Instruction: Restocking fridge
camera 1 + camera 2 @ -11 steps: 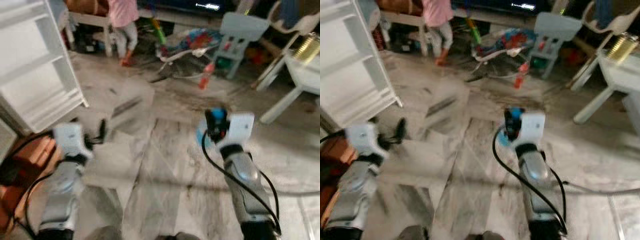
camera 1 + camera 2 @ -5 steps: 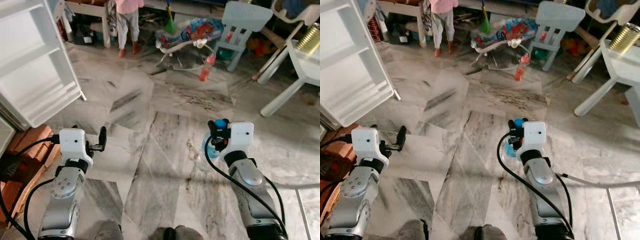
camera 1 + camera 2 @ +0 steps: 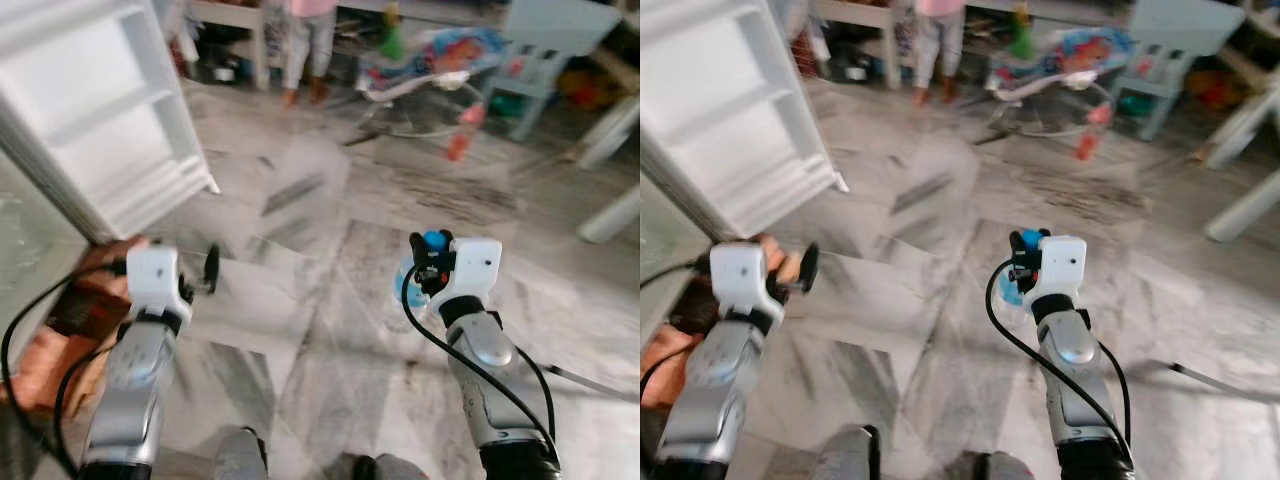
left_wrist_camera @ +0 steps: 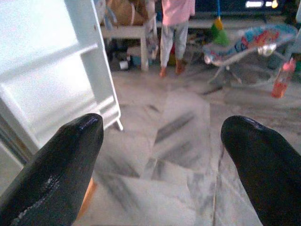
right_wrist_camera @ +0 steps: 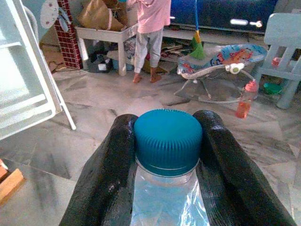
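Observation:
My right gripper (image 5: 168, 146) is shut on the neck of a clear water bottle with a blue cap (image 5: 167, 140); in the eye views the cap (image 3: 434, 240) shows just past the wrist, over the marble floor. My left gripper (image 4: 162, 141) is open with nothing between its black fingers (image 4: 70, 150), held out at the left (image 3: 208, 268). The white fridge door (image 3: 95, 110) with its empty shelves stands open at the upper left, ahead of the left arm.
A person in a pink top (image 5: 153, 28) stands at the back by a low table (image 5: 106, 33). A baby bouncer (image 3: 425, 60), a small pale chair (image 3: 555, 30) and a pink bottle (image 5: 245, 101) lie ahead. Red bricks (image 3: 70, 330) sit at the left.
The view has swung left: the fridge door now looms larger and nearer, and only the legs of the white table at the right still show. Both grippers hold as before.

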`<state>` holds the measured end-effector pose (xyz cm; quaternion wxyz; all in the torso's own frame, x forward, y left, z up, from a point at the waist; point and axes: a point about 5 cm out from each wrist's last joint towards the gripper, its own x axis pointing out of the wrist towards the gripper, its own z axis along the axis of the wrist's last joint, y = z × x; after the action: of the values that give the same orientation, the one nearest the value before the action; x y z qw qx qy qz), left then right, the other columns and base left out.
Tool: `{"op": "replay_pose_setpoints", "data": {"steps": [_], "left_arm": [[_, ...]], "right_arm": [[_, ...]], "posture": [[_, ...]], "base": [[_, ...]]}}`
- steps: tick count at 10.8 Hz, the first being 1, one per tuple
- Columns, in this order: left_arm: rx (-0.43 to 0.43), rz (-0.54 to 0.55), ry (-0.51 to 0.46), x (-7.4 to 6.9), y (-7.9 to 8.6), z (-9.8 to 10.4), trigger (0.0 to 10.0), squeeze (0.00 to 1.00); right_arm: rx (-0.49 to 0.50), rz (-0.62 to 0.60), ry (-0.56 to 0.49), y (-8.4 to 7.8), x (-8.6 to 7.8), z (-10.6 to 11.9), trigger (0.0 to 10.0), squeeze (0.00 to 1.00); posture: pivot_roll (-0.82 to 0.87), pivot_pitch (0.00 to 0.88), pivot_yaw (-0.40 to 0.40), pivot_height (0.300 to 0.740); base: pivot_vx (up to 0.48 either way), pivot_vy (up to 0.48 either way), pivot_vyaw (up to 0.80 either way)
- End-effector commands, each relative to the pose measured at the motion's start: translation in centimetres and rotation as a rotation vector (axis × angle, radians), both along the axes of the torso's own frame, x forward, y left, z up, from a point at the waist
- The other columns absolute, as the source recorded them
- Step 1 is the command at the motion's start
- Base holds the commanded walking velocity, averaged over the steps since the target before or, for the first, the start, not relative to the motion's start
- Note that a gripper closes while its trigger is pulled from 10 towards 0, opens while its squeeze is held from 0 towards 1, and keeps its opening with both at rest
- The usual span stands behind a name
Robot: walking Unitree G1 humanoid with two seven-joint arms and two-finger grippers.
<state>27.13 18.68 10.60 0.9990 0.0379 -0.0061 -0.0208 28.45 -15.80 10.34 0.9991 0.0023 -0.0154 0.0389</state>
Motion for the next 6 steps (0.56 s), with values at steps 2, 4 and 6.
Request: {"op": "replay_pose_setpoints", "data": {"steps": [2,4,6], "left_arm": [[0.070,-0.079,-0.045,1.3,-1.2,1.1,10.0,0.00],[0.111,-0.077,-0.038,1.3,-1.1,0.6,10.0,0.00],[0.135,-0.084,-0.012,0.8,-1.8,-0.3,10.0,0.00]], "right_arm": [[-0.030,-0.073,-0.069,-0.8,0.5,1.0,10.0,0.00],[-0.044,-0.122,-0.057,-1.2,-0.6,0.4,10.0,0.00],[-0.066,-0.047,-0.025,-0.1,-2.3,-0.7,10.0,0.00]], "posture": [[0.11,0.081,0.064,0.740],[0.07,0.092,0.059,0.740],[0.08,0.115,0.009,0.740]], "base": [[0.000,0.000,0.00],[0.000,0.000,0.00],[0.000,0.000,0.66]]}}
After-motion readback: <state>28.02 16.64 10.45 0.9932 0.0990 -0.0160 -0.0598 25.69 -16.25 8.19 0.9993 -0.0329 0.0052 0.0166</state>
